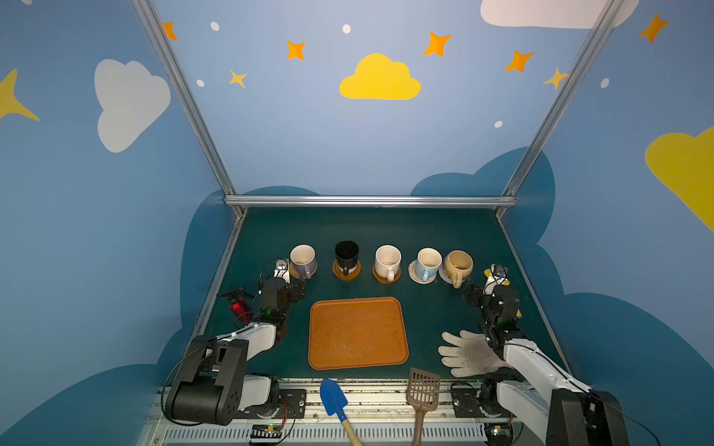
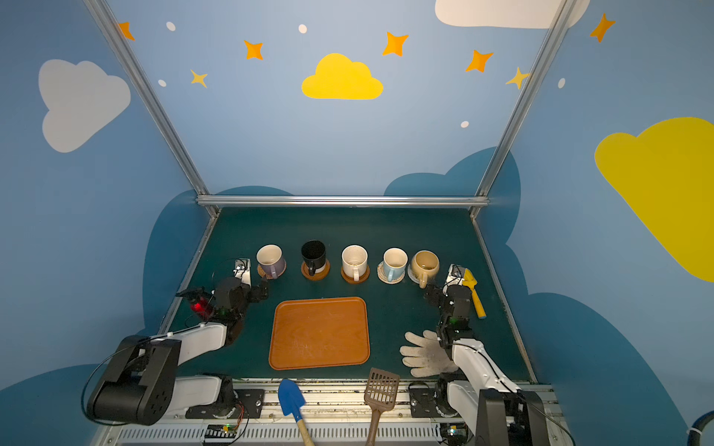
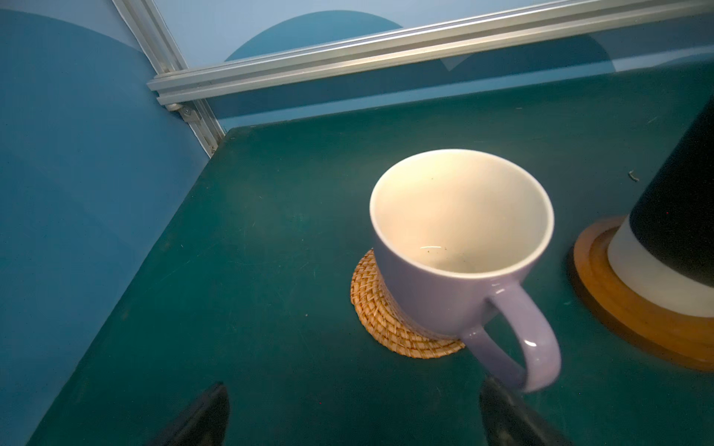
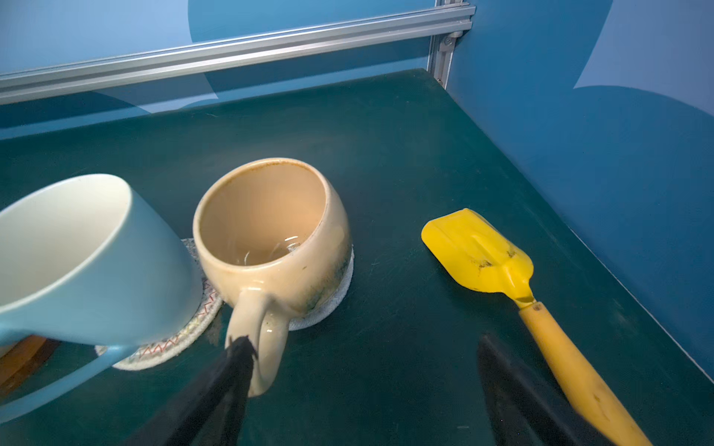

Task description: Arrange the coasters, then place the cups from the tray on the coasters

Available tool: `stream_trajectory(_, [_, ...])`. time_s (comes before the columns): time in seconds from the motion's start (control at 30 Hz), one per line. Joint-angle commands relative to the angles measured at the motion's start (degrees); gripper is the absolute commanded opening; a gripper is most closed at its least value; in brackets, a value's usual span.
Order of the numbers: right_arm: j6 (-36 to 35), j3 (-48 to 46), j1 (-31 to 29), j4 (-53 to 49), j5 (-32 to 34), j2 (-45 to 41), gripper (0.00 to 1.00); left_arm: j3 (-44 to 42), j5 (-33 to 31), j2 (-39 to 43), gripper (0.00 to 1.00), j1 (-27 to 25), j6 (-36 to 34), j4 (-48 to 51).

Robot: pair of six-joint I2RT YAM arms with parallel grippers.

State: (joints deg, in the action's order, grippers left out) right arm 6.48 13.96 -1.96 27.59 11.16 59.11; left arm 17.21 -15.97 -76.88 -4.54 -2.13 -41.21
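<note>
Beside the empty tray lie a white glove, a blue trowel, a brown slotted tool and a yellow shovel. Five cups stand on coasters behind it. The left gripper and right gripper gape wide, empty, low beside the end mugs.

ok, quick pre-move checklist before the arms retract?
1. Orange-brown wooden tray free of mugs: ok.
2. Lavender mug on tan woven rattan coaster: ok.
3. Squat tan-yellow mug on grey-white rope coaster: ok.
4. Left gripper open, holding nothing: ok.
5. Right gripper open: ok; one finger clear of the tan-yellow mug's handle: cannot tell.
</note>
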Motion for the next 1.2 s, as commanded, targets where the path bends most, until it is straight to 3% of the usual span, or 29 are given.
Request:
stream_trajectory(0.0, [-0.9,-0.8,0.2,9.0,-1.8,2.9,0.90,0.0,3.6,-3.0,1.00,1.4,2.1,-9.1])
stream_trajectory(0.2, [-1.3,-0.2,0.3,14.6,-2.0,8.6,0.90,-0.9,5.0,-10.8,1.00,1.5,1.8,-17.8])
stream_trajectory(0.4, [-0.9,1.9,0.4,15.9,-2.4,12.6,0.88,2.4,9.1,-10.5,1.00,1.5,-0.5,-10.9])
stream_trajectory(0.93, [-4.3,7.8,-0.5,20.7,-3.0,27.0,0.88,5.1,6.3,-11.0,1.00,2.8,2.6,-6.4])
stream_trajectory(1.17, [-5.0,8.0,-1.2,21.5,-2.5,28.3,0.90,6.4,10.0,-11.2,1.00,4.1,2.9,-3.8])
